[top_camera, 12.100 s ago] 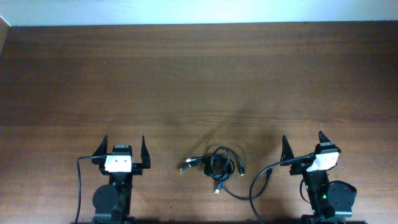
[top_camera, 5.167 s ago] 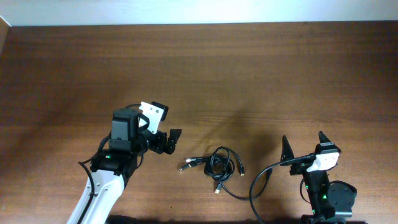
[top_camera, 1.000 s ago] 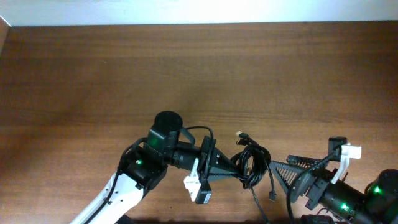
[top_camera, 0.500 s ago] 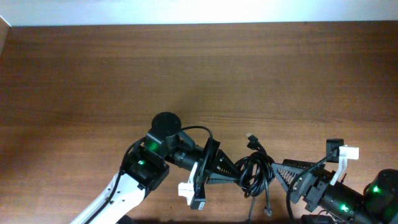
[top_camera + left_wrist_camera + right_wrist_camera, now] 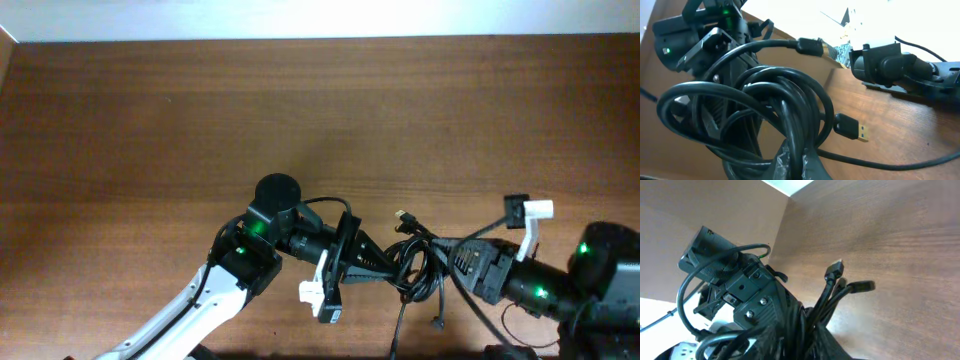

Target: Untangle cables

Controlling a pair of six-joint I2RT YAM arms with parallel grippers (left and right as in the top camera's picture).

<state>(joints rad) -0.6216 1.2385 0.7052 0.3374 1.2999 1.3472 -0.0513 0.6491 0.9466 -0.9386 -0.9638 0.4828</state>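
The cables [image 5: 413, 262] are a bunch of thin black loops held up between my two grippers, low in the middle of the overhead view. My left gripper [image 5: 388, 268] reaches in from the left and is shut on one strand, its fingertips [image 5: 785, 161] pinching the cord in the left wrist view. My right gripper [image 5: 438, 252] comes from the right and is closing on the bundle [image 5: 807, 325]. A gold-tipped plug [image 5: 852, 128] hangs free. Two more plugs [image 5: 834, 270] stick up from the bunch. Another plug [image 5: 437, 322] dangles low.
The brown wooden table [image 5: 300, 120] stretches far back to a pale wall. The left arm's black body [image 5: 740, 290] fills the right wrist view close behind the bundle. A thick black wire [image 5: 318, 204] arches over the left arm.
My right gripper moved left onto the bundle and its jaws are closing from wide apart. The left gripper closed on the cables and moved up and far to the right.
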